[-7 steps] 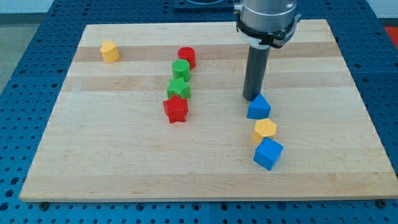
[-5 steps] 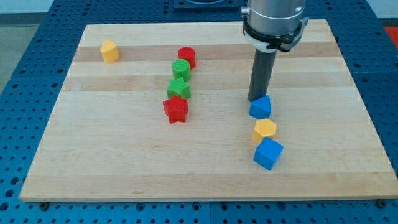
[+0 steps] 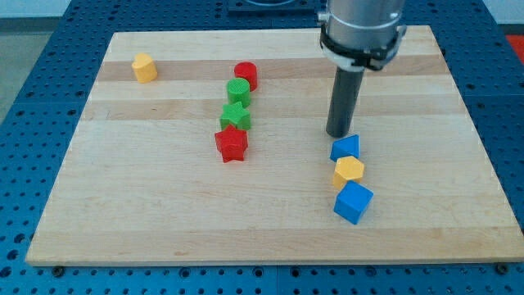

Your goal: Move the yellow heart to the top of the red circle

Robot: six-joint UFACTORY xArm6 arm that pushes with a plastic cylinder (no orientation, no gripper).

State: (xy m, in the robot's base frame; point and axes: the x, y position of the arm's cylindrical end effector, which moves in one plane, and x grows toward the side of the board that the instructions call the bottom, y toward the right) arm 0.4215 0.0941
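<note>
- The arm's lower part is a broad cylinder of pale grey metal, cut off by the view's top edge.
- A black ring bands that cylinder's base — with a thin light line looping under it, perhaps a cable or a clip.
- From the ring hangs a straight, dark grey rod, round in section and plain, with a faint sheen along one side.
- My tip [image 3: 339,135] is the rod's flat, blunt end — same dark colour, unmarked.
</note>
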